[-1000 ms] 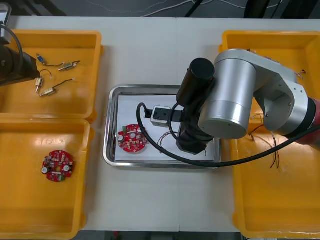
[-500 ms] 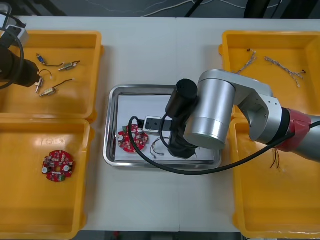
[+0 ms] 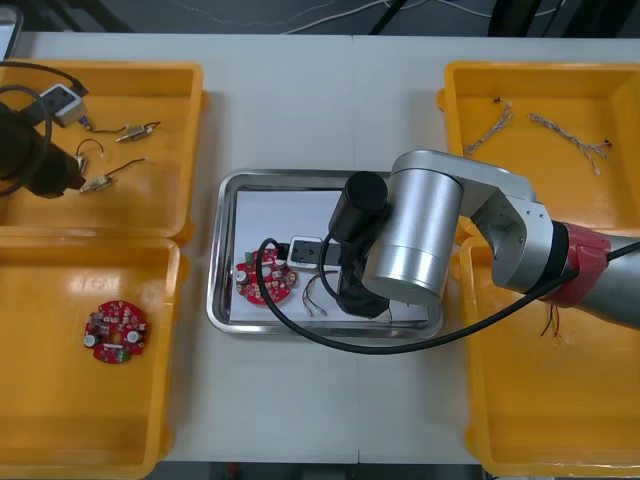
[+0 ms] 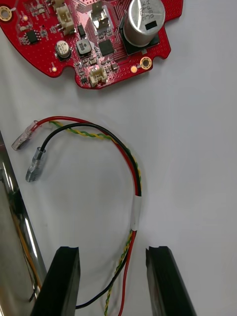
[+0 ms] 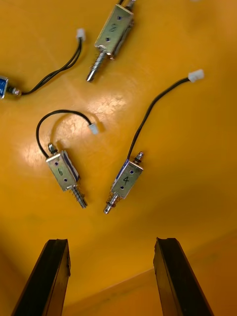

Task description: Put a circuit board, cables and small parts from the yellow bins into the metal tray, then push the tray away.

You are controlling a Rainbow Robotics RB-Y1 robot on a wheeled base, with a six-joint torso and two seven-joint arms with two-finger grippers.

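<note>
red-and-yellow twisted cable [image 4: 136,207] is judged laid in the shiny metal tray [image 3: 215,300], so the open, empty right end effector [image 4: 112,252] is to be lifted, while the open, empty left end effector [image 5: 111,242] is held over small silver metal parts [image 5: 126,180] left of the tray.

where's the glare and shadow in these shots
Left wrist view: a bright glare patch on the bin floor among the small parts, beyond the open left gripper. Right wrist view: the tray floor is evenly lit, faint shadow under the cable at the open right gripper. Front view: sheen on the right arm.
</note>
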